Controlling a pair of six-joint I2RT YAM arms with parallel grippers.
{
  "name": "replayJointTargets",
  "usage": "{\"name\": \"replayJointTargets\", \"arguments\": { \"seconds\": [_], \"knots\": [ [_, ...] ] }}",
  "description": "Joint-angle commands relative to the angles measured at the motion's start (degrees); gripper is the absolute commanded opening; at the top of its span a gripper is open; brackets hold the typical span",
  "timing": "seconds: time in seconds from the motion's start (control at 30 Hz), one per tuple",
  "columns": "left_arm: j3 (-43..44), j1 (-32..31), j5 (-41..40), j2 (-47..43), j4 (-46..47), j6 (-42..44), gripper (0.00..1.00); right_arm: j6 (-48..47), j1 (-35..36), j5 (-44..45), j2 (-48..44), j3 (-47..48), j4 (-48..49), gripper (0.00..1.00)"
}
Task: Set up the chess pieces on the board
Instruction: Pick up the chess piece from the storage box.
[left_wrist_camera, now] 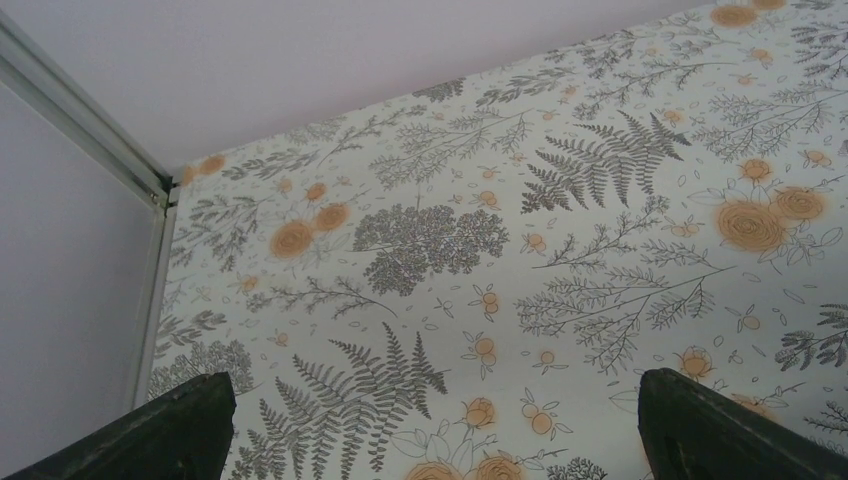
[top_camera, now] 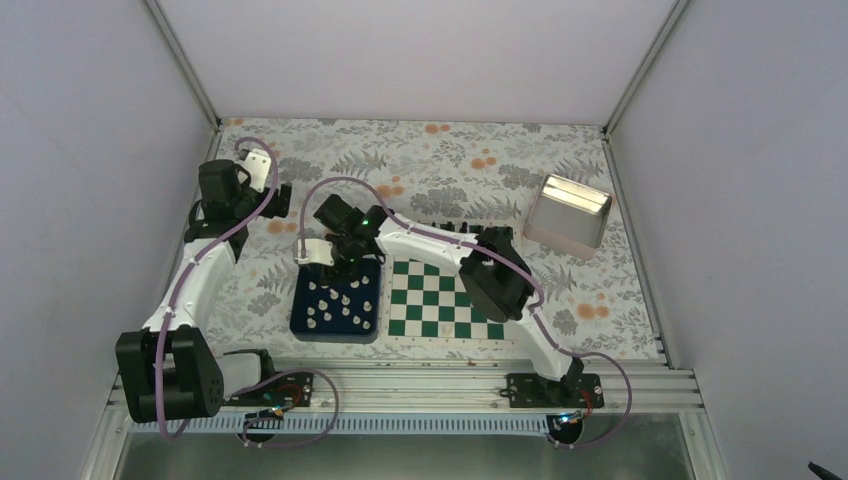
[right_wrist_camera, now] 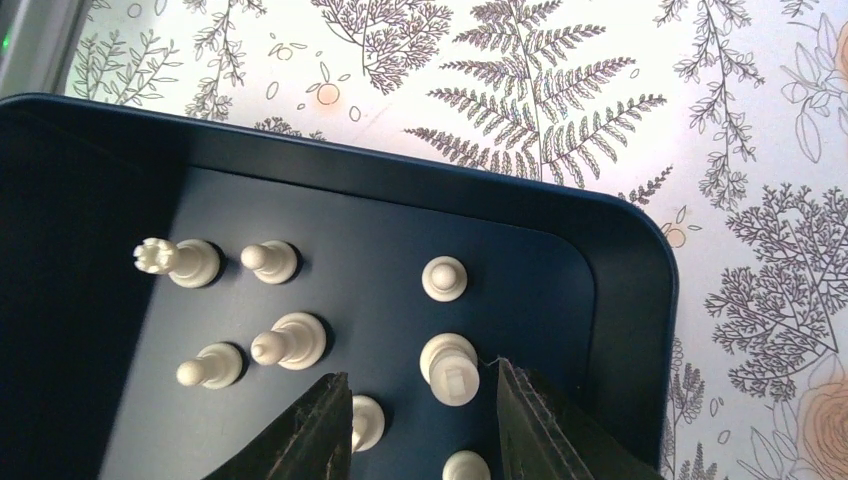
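I am at the picking step. My right gripper [right_wrist_camera: 420,380] hangs over the dark blue tray [right_wrist_camera: 620,215], fingers half spread and grasping nothing. A white piece [right_wrist_camera: 450,368] stands just ahead of the tips and another [right_wrist_camera: 366,420] stands low between them. Every one of the white pieces [right_wrist_camera: 288,340] I can see is in that tray, just beside the board [top_camera: 440,300], whose visible green and white squares look bare. Next, I judge, I must centre on one piece, drop, close gently and lift without knocking its close neighbours. My left gripper [left_wrist_camera: 437,385] is spread wide and empty over the flowered cloth [left_wrist_camera: 560,170], well apart from the tray. My own right arm covers part of the board. The dark specks along its far edge are too small to name, and the tray's near side is cut off at my wrist, so I cannot count the pieces.
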Motion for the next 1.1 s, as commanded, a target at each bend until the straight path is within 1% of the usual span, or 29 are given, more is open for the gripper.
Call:
{"name": "replayJointTargets", "arguments": {
  "seconds": [0.0, 0.57, 0.7, 0.77, 0.83, 0.97, 1.07],
  "knots": [
    [-1.1, 0.4, 1.0, -1.3, 1.4, 0.6, 1.0, 0.6, 0.5, -1.6, 1.9, 2.8, 0.0, 0.4],
    [-1.3, 0.7, 1.5, -1.6, 1.5, 0.6, 1.0, 0.2, 0.6, 0.6, 4.8, 2.2, 2.9, 0.39],
    [-1.2, 0.8, 1.6, -1.6, 1.4, 0.5, 1.0, 0.2, 0.5, 0.8, 4.9, 1.8, 3.6, 0.36],
    [-1.2, 0.8, 1.7, -1.5, 1.4, 0.5, 1.0, 0.4, 0.6, 0.9, 5.0, 1.9, 3.7, 0.31],
    [-1.2, 0.9, 1.7, -1.5, 1.4, 0.5, 1.0, 0.5, 0.6, 1.0, 4.7, 2.0, 3.7, 0.21],
    [-1.3, 1.0, 1.8, -1.6, 1.4, 0.5, 1.0, 0.5, 0.5, 1.3, 2.2, 0.9, 3.9, 0.06],
    [-1.3, 1.0, 2.0, -1.6, 1.5, 0.5, 1.0, 0.3, 0.5, 1.7, -1.0, -0.4, 3.0, 0.04]
  ]
}}
